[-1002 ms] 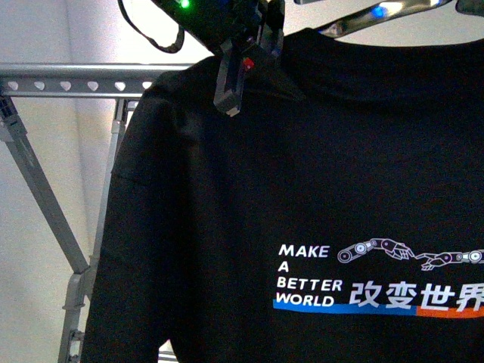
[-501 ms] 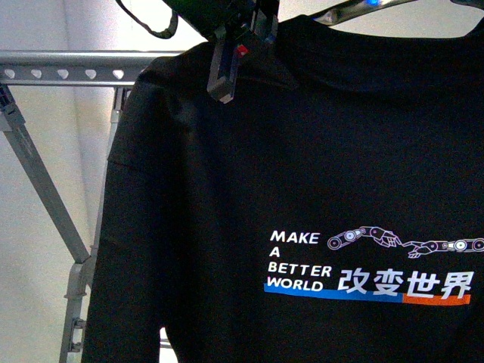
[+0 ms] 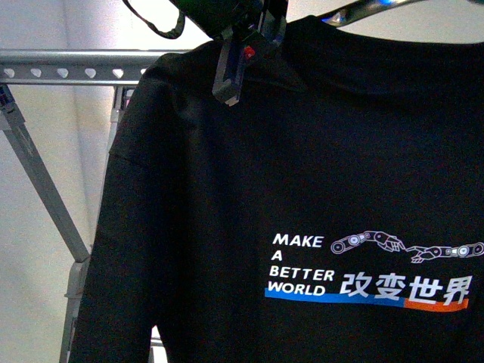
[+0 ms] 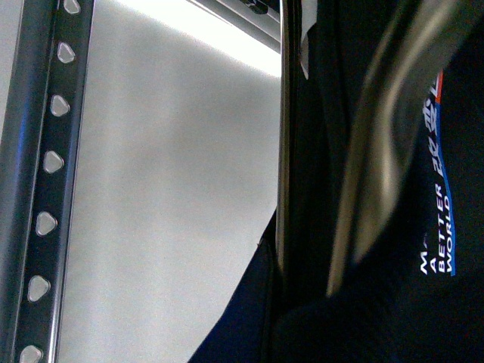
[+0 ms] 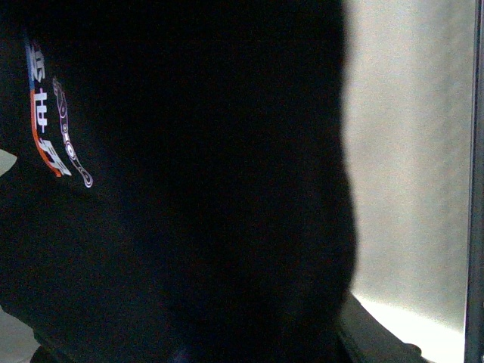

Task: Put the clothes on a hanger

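Two arms serve this step, and only one of them shows. At the upper left of the front view, the rack (image 3: pixel 68 73) presents its long rail punched with heart-shaped holes. A slanted leg (image 3: pixel 45 189) runs below it at the left edge. Open room lies in front of this rail section and beneath it, beside the leg.

At the top centre, the left tool (image 3: pixel 228 89) appears clamped on the shoulder of the T-shirt (image 3: pixel 227 227). One finger lies over the cloth; the other is hidden behind it. The T-shirt hangs in the air and fills the centre and right of the frame. It hides the rest of the rail, and contact with the rail cannot be told. At the top right, a chrome coat hanger (image 3: pixel 363 11) emerges from the collar. No view shows the right tool, so its state cannot be told.

Handling, as judged: the cloth is light, soft and limp, and will sway. Take hold at the shoulder, where the coat hanger backs the cloth. Keep the sleeve away from the rail edge and the leg to avoid snagging
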`<action>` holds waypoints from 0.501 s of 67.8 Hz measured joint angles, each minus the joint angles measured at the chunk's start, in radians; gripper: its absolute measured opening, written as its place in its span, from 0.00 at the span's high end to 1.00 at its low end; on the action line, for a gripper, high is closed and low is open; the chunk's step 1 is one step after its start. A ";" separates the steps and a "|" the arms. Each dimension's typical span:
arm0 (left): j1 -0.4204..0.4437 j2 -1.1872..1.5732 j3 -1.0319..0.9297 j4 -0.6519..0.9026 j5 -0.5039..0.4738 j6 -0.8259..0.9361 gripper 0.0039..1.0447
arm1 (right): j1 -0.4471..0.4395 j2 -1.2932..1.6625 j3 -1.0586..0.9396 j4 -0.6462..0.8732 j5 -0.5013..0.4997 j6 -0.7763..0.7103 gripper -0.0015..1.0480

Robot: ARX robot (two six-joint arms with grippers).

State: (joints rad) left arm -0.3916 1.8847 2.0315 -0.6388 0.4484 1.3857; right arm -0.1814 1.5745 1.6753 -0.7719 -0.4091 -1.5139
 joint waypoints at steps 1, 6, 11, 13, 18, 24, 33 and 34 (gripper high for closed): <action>0.000 0.000 0.000 0.000 0.000 0.000 0.94 | -0.001 -0.002 -0.001 -0.002 -0.002 -0.003 0.86; -0.001 0.000 0.000 0.000 0.010 -0.006 0.86 | -0.008 -0.014 -0.010 -0.014 -0.002 -0.041 0.92; 0.000 -0.002 0.000 0.003 0.016 -0.016 0.76 | -0.011 -0.024 -0.024 -0.023 -0.006 -0.048 0.93; 0.000 -0.003 0.000 0.003 0.019 -0.017 0.72 | -0.013 -0.025 -0.029 -0.028 -0.008 -0.050 0.93; 0.000 -0.006 0.000 0.004 0.019 -0.018 0.63 | -0.015 -0.030 -0.044 -0.036 -0.010 -0.051 0.93; 0.000 -0.008 0.000 0.004 0.019 -0.018 0.51 | -0.016 -0.037 -0.070 -0.047 -0.010 -0.053 0.93; 0.000 -0.008 0.000 0.004 0.019 -0.018 0.36 | -0.021 -0.053 -0.120 -0.059 -0.004 -0.054 0.93; 0.000 -0.008 0.000 0.004 0.019 -0.018 0.32 | -0.022 -0.056 -0.124 -0.061 -0.004 -0.054 0.93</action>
State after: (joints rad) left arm -0.3920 1.8771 2.0315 -0.6350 0.4675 1.3674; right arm -0.2035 1.5188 1.5509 -0.8333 -0.4133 -1.5677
